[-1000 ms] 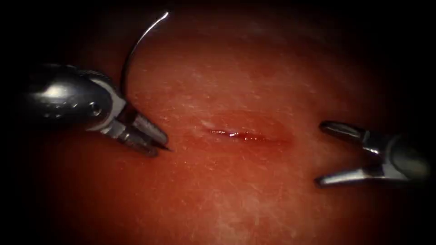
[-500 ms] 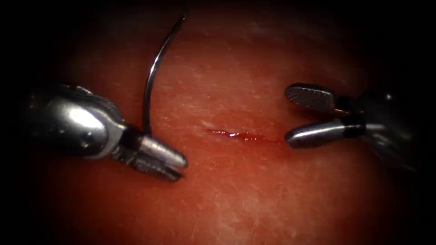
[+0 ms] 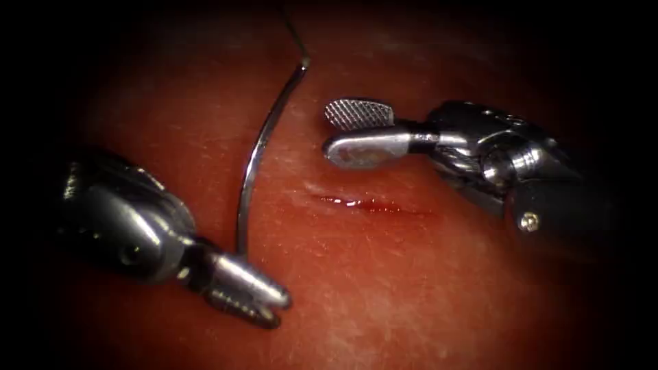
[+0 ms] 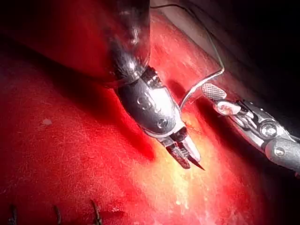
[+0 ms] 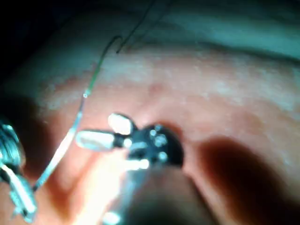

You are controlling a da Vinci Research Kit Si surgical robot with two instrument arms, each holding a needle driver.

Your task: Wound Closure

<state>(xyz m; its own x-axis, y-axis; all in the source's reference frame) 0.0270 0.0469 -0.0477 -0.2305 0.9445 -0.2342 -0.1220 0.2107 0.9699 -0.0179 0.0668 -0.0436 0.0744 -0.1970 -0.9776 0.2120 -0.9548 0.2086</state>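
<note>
The left pincer [image 3: 264,305] sits nearest, low on the left side of the cut, its jaws clamped on the needle [image 3: 257,154] close to the sharp end. In the left wrist view that same pincer [image 4: 187,157] shows the dark needle point jutting just past the jaw tips, clear of the tissue [image 4: 70,154]. From the clamp the needle's curve rises up and away, free of the tissue [image 3: 384,294] along its whole visible length, to its blunt end near the far edge, where the thread [image 3: 293,31] leaves it and runs off into the dark.

Beyond the left pincer lies the cut [image 3: 367,204], a short horizontal slit with a little red fluid [image 3: 353,203] glinting in it.

Further back, above the cut and just to the right of the needle's upper curve, the right pincer [image 3: 327,130] has its jaws slightly apart and holds nothing; one ridged inner face is turned towards the camera. It is near the needle but, as far as the endoscope view lets one judge, not touching it. The right wrist view shows this pincer [image 5: 96,132] parted beside the needle [image 5: 63,145], with the thread [image 5: 140,28] trailing off behind.

In the left wrist view, dark stitch ends [image 4: 93,213] stand in the tissue nearby.
</note>
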